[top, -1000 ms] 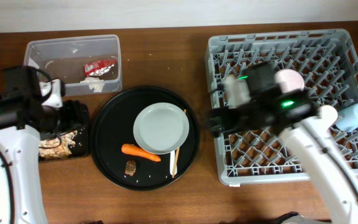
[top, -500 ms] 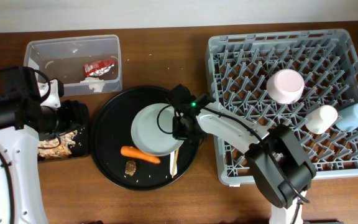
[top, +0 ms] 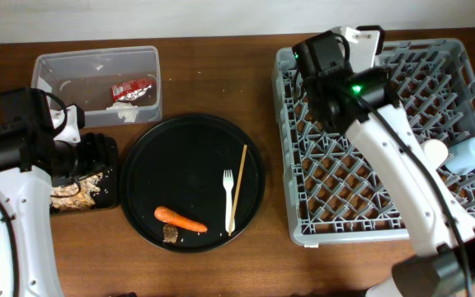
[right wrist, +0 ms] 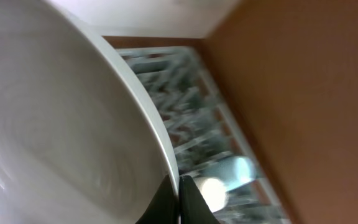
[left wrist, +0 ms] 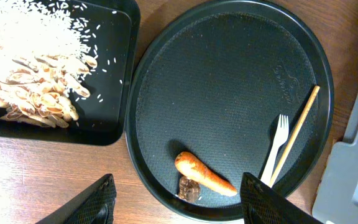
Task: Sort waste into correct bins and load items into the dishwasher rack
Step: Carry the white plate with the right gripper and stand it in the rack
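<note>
My right gripper (right wrist: 179, 186) is shut on the rim of the pale grey plate (right wrist: 61, 124) and holds it on edge over the far left corner of the grey dishwasher rack (top: 336, 181). A carrot (top: 181, 219), a brown morsel (top: 171, 235), a white fork (top: 228, 191) and a chopstick (top: 238, 188) lie on the round black tray (top: 180, 157). My left gripper (left wrist: 179, 208) hangs open by the round tray's left edge, with nothing between its fingers.
A clear tub (top: 151, 82) at the back left holds a red wrapper (top: 130, 87) and tissue (top: 124, 111). A shallow black tray (left wrist: 55, 134) holds food scraps (left wrist: 36, 93). A cream cup (top: 435, 151) and a blue cup (top: 472, 154) stand in the rack.
My right gripper shut on the plate and carried it from the round tray up over the rack's far left corner, uncovering the fork. The carrot shifted slightly. The left arm stayed put.
</note>
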